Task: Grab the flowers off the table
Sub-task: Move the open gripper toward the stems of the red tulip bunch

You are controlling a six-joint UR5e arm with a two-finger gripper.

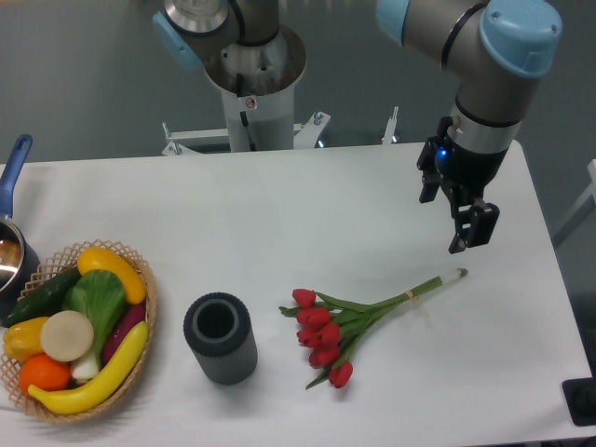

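Observation:
The flowers (346, 321) lie flat on the white table (307, 214), right of centre: red tulip heads at the lower left, green stems tied together and running up to the right, ending near the table's right side. My gripper (453, 226) hangs above the table just up and right of the stem ends, apart from them. Its black fingers point down and stand open with nothing between them.
A dark grey ribbed cylinder vase (220, 337) stands left of the flowers. A wicker basket (144, 312) of vegetables sits at the front left. A pot with a blue handle (14, 172) shows at the left edge. The arm's base (251, 74) is at the back.

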